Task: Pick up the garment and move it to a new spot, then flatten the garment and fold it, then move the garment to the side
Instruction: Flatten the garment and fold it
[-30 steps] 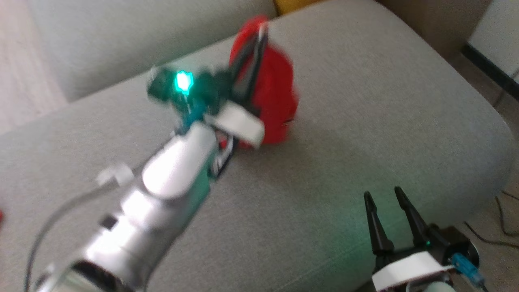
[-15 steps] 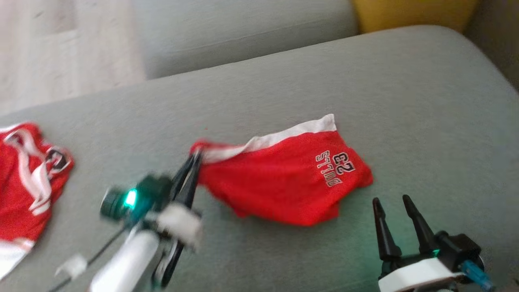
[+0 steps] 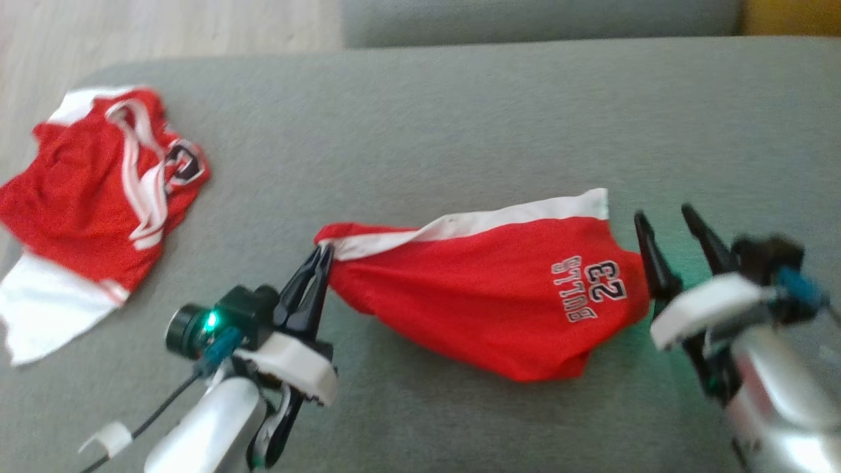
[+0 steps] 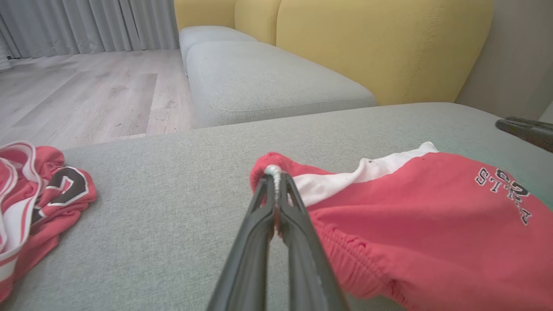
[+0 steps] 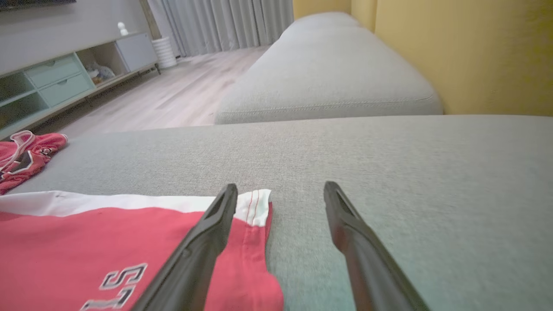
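Currently, red Bulls shorts (image 3: pixel 486 295): one corner clamped in your left gripper (image 3: pixel 323 251), right gripper (image 3: pixel 662 212) alongside with jaws apart; that thin pinch may slip if you pull.

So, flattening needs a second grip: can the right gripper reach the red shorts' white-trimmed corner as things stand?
Probably yes. The right gripper stands open beside the white-trimmed corner of the red shorts, nothing between them, bare sofa cushion around; the left gripper pinches the far end.
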You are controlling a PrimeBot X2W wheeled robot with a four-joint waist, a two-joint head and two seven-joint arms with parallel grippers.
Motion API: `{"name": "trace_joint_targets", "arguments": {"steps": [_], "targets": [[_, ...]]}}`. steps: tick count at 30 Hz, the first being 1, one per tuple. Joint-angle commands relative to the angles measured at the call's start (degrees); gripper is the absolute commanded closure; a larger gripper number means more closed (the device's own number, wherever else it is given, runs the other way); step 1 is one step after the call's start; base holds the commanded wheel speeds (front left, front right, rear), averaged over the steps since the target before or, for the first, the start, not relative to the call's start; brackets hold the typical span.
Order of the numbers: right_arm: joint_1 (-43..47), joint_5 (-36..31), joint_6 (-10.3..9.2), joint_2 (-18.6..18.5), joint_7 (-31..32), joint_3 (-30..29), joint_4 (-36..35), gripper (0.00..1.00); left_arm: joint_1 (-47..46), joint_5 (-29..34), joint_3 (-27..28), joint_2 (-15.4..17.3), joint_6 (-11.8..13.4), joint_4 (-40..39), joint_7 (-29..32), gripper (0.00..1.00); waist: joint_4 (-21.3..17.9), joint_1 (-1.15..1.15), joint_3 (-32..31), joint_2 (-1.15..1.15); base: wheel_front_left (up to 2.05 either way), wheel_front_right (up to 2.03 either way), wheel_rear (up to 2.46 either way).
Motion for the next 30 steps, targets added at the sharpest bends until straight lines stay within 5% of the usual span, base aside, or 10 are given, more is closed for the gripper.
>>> {"name": "trace_joint_targets", "arguments": {"steps": [1,11,12,14,15,23,30], "targets": [[-2.6,1.6,0.37,-1.4,1.0,2.4,-0.1,0.00,-3.9,0.4,2.1,0.5,-0.1,-1.7,-0.4,1.00,3.3,-0.01,3.1,0.00,0.00,0.00,0.00],[-14.4,10.4,0.37,-8.3,8.6,17.1,14.0,0.00,-8.0,1.0,-0.1,-3.2,-1.9,1.2,-1.6,1.00,8.7,-0.01,6.6,0.00,0.00,0.00,0.00],[-14.8,11.0,0.37,-8.4,9.0,17.9,15.1,0.06,-8.3,1.1,-0.2,-3.3,-2.0,1.5,-1.7,1.00,8.9,-0.01,6.7,0.00,0.00,0.00,0.00],[-15.4,12.2,0.37,-8.3,9.6,19.9,16.4,0.79,-8.7,1.1,-0.3,-3.5,-2.1,2.0,-1.9,1.00,9.2,-0.01,6.7,0.00,0.00,0.00,0.00],[-15.7,12.8,0.37,-8.3,9.2,20.9,16.6,1.00,-8.8,1.1,-0.4,-3.6,-2.2,2.3,-1.9,1.00,9.2,-0.01,6.6,0.00,0.00,0.00,0.00],[-22.8,13.2,0.37,-10.0,0.8,22.6,18.1,1.00,-14.6,2.9,0.2,-2.3,-3.2,2.0,-3.0,1.00,6.2,-0.01,6.5,0.00,0.00,0.00,0.00],[-37.9,9.2,0.37,-15.0,-2.9,18.1,16.6,1.00,-33.6,8.5,1.7,-2.9,-4.2,2.7,-4.2,1.00,-0.2,-0.01,9.2,0.00,0.00,0.00,0.00]]}}
